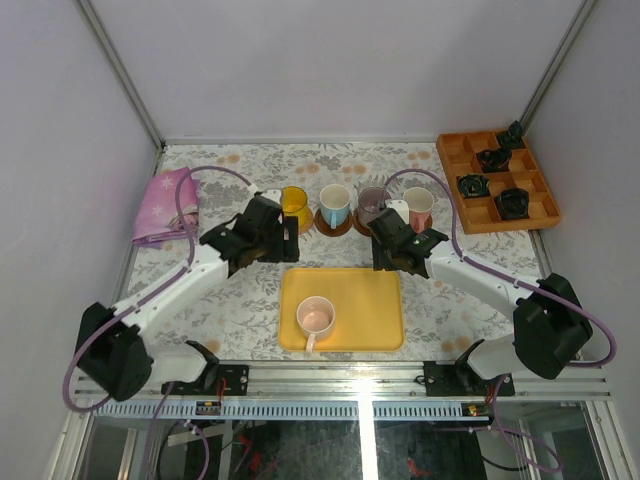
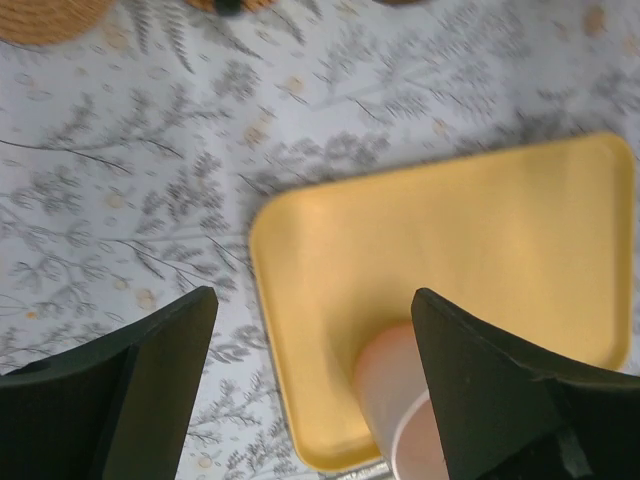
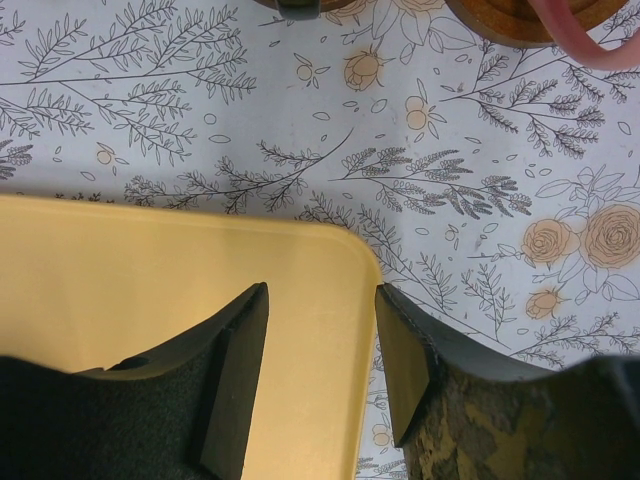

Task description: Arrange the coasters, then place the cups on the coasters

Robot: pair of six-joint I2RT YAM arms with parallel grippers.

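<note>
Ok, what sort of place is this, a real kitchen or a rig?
Probably a lab test cell, not a home: bare white walls on aluminium frame posts, and a slotted metal rail along the near edge of the table.

White arms [image 1: 170, 285], purple cables [image 1: 215, 170], black left hand [image 2: 312, 300] and right hand [image 3: 322, 295].

Yellow tray [image 1: 375, 310]: right half bare, I can drop in there. Pale pink cup [image 1: 316, 318] blocks its near-left part. Row of four cups [image 1: 335, 205] walls off beyond its far edge. Table [image 1: 240, 305] left of tray open.
</note>
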